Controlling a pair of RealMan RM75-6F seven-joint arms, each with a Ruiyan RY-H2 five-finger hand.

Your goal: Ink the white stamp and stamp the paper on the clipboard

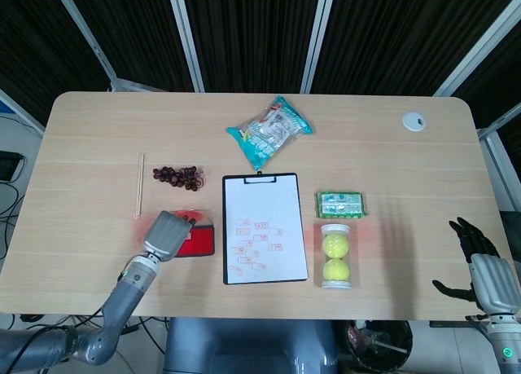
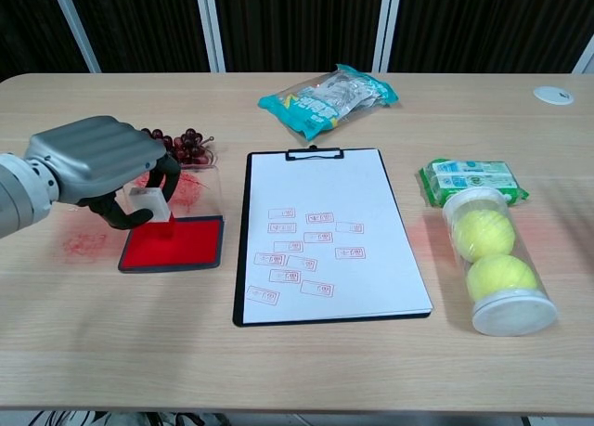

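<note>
Wood-grain matt table; glossy plastic snack bag; white paper.

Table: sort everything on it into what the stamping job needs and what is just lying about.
Needed: white stamp in the left hand, red ink pad, clipboard with paper.

Lying about: grapes, snack bag, green packet, tennis-ball tube, wooden stick, white disc.
</note>
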